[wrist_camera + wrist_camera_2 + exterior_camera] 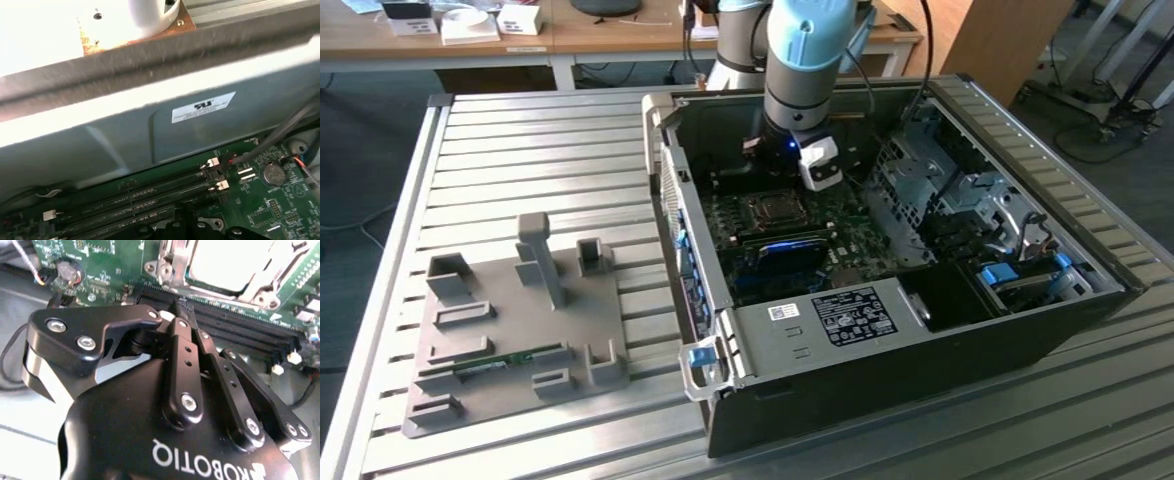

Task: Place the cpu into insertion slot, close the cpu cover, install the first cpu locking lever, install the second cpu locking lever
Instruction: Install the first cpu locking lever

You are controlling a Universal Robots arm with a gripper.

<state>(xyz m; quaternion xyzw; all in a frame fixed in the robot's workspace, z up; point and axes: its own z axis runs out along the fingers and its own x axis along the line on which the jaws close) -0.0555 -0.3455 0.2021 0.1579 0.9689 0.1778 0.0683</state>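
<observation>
Gripper (181, 307) closed, just beside cpu (225, 265) (in socket).

Gripper (182, 307) body: white brand lettering, inverted. Case wall (125, 145): white printed sticker (203, 106), illegible. Grey power supply (781, 345), top edge: black label (854, 314), small white label (783, 311), print too small.

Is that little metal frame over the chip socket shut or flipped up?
Shut, it seems. In the second wrist view the cpu cover lies flat around the bright cpu. The gripper hangs beside it over the memory slots.

A wooden desk (480, 45) stands behind the slatted metal table (520, 150).
</observation>
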